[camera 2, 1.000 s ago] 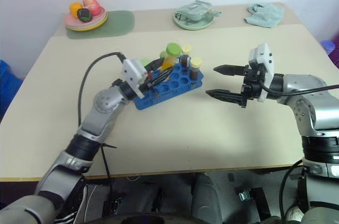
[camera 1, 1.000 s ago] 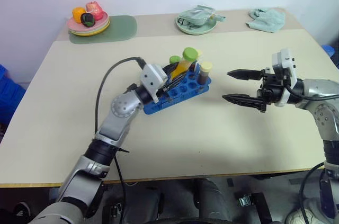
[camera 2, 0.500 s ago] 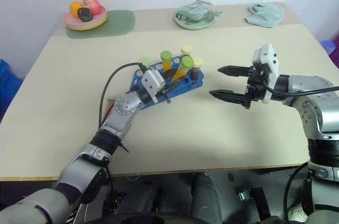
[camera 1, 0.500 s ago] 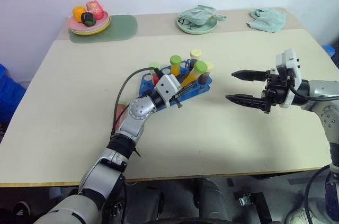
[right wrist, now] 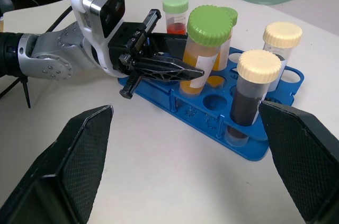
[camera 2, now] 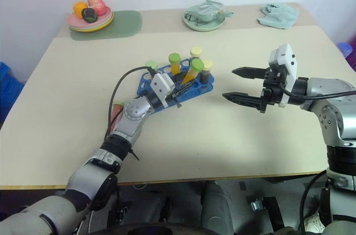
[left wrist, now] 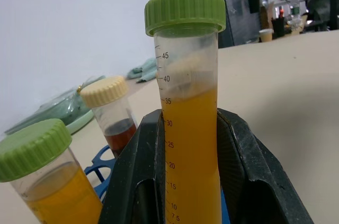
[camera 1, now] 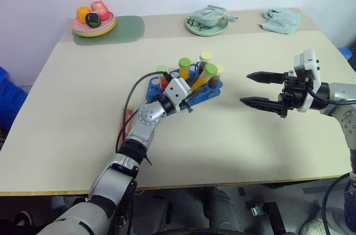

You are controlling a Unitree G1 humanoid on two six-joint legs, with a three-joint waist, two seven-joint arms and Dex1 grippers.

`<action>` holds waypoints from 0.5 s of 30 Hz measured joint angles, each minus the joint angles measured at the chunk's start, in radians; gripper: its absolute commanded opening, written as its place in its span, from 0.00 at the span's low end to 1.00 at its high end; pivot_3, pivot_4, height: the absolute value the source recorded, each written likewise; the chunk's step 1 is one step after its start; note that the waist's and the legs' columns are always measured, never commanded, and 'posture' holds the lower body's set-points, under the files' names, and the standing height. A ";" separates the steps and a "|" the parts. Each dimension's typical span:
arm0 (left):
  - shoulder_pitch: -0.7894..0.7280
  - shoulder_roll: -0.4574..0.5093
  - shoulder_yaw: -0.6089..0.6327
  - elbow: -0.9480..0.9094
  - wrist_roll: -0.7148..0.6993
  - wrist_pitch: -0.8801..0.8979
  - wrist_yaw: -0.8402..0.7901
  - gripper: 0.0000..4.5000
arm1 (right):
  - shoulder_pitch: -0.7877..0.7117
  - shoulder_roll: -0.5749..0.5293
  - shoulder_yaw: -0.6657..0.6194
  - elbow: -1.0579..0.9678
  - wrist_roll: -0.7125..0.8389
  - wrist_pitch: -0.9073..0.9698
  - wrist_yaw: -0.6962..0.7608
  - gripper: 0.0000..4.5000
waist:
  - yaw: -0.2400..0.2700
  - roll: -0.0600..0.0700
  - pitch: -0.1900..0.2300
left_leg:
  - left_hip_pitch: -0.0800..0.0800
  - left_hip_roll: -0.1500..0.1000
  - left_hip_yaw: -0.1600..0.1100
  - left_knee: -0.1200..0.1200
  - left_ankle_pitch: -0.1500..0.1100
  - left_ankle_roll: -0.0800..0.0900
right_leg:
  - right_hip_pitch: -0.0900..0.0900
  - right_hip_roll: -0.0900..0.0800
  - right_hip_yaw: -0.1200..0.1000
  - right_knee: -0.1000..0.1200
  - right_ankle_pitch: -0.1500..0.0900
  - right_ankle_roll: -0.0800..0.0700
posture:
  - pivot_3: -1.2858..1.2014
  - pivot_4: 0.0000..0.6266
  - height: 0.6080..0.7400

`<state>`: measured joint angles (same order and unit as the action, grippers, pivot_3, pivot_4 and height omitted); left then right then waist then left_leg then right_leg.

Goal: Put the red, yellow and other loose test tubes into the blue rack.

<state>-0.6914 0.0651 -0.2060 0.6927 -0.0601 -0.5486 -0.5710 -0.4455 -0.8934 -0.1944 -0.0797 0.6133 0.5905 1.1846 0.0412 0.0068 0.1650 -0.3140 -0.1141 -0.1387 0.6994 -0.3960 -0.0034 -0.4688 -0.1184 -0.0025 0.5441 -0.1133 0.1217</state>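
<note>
My left gripper (right wrist: 175, 70) squeezing yellow tube (left wrist: 188, 144), tilted over blue rack (right wrist: 254, 147). Straighten first, then push down. Right gripper (camera 1: 260, 89) wide open, empty.

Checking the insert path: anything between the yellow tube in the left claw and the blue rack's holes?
Nothing visible in the way. The left claw is shut on the yellow tube, which leans over the blue rack with its lower end at the hole grid. Tubes already racked stand beside it, and the open right claw is off to the side.
</note>
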 measured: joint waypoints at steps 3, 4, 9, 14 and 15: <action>0.010 -0.024 0.036 -0.003 -0.046 0.035 -0.017 0.16 | 0.000 -0.001 0.000 0.000 -0.001 -0.001 0.000 1.00 | 0.000 0.000 0.000 | 0.000 0.000 0.000 0.000 0.000 0.000 | 0.000 0.000 0.000 0.000 0.000 0.000 | 0.52 0.24 1.00; 0.013 -0.028 0.041 -0.003 -0.059 0.043 -0.020 0.16 | 0.000 -0.002 0.000 0.000 -0.001 -0.001 0.000 1.00 | -0.001 0.000 0.000 | 0.000 0.000 0.000 0.000 0.000 0.000 | 0.000 0.000 0.000 0.000 0.000 0.000 | 0.52 0.24 1.00; 0.024 -0.027 0.052 -0.025 -0.067 0.059 -0.039 0.16 | 0.000 -0.005 0.000 0.001 -0.003 -0.008 0.000 1.00 | -0.001 0.000 0.000 | 0.000 0.000 0.000 0.000 0.000 0.000 | 0.000 0.000 0.000 0.000 0.000 0.000 | 0.52 0.24 1.00; 0.042 -0.022 0.051 -0.045 -0.053 0.056 -0.050 0.16 | -0.001 -0.006 0.000 0.002 -0.007 -0.014 -0.001 1.00 | -0.001 0.000 0.000 | 0.000 0.000 0.000 0.000 0.000 0.000 | 0.000 0.000 0.000 0.000 0.000 0.000 | 0.52 0.24 1.00; 0.046 -0.021 0.050 -0.049 -0.048 0.051 -0.052 0.16 | -0.001 -0.006 0.000 0.002 -0.009 -0.017 -0.001 1.00 | -0.001 0.000 0.000 | 0.000 0.000 0.000 0.000 0.000 0.000 | 0.000 0.000 0.000 0.000 0.000 0.000 | 0.52 0.24 1.00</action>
<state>-0.6450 0.0444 -0.1559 0.6434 -0.1083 -0.4976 -0.6226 -0.4463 -0.8995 -0.1944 -0.0776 0.6045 0.5737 1.1834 0.0397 0.0071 0.1647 -0.3138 -0.1139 -0.1385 0.6993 -0.3960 -0.0033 -0.4687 -0.1182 -0.0025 0.5440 -0.1132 0.1217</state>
